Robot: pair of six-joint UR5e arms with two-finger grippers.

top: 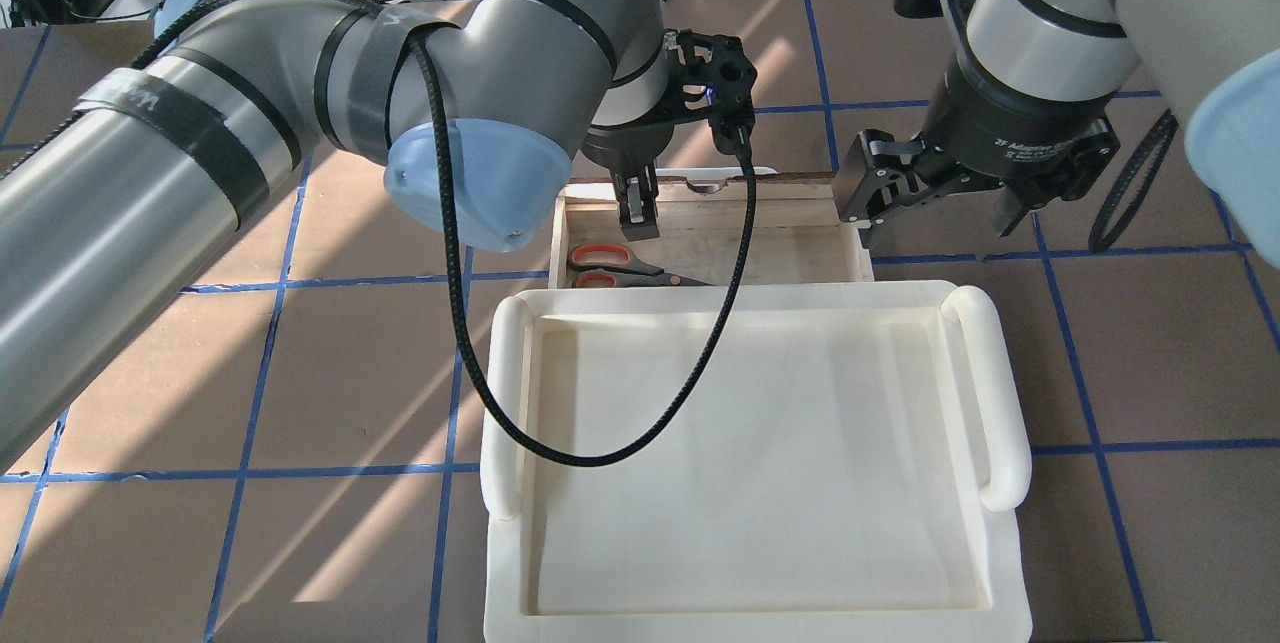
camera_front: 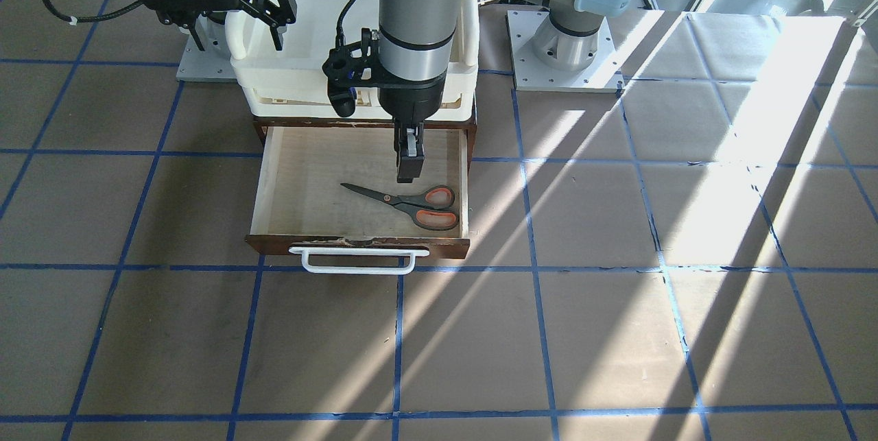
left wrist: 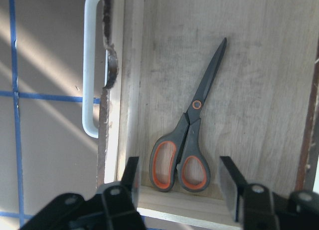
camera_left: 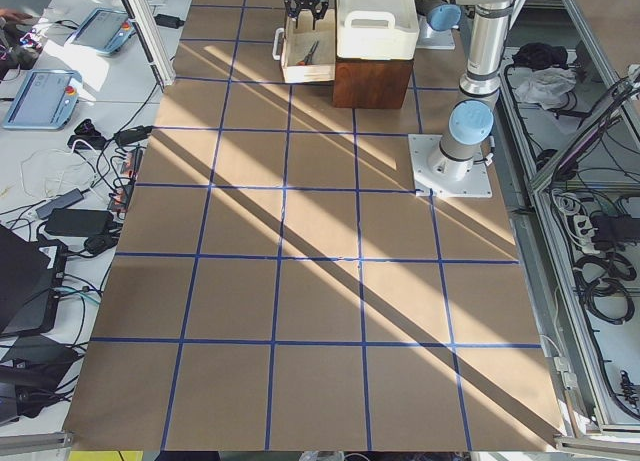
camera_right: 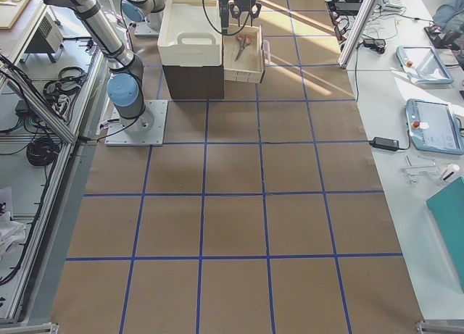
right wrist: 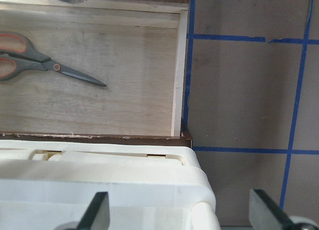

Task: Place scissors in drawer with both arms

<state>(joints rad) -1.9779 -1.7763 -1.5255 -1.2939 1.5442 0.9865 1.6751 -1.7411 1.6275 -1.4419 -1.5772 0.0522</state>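
Note:
The scissors (camera_front: pixel 411 204) lie flat on the floor of the open drawer (camera_front: pixel 357 245), handles toward its left-arm side wall. They also show in the left wrist view (left wrist: pixel 192 135) and the right wrist view (right wrist: pixel 40 58). My left gripper (camera_front: pixel 409 170) hangs just above the drawer over the scissors' handles. In the left wrist view it (left wrist: pixel 178 167) is open and empty, its fingers on either side of the handles. My right gripper (top: pixel 935 223) is open and empty. It hovers above the tub's corner, beside the drawer's far side wall (right wrist: pixel 178 70).
A cream plastic tub (top: pixel 760 298) stands on the brown cabinet above the drawer. The drawer's white bar handle (camera_front: pixel 357 261) juts toward the operators' side. The left arm's black cable (top: pixel 600 458) loops over the tub. Brown table (camera_front: pixel 617 331) with blue tape lines surrounds the cabinet.

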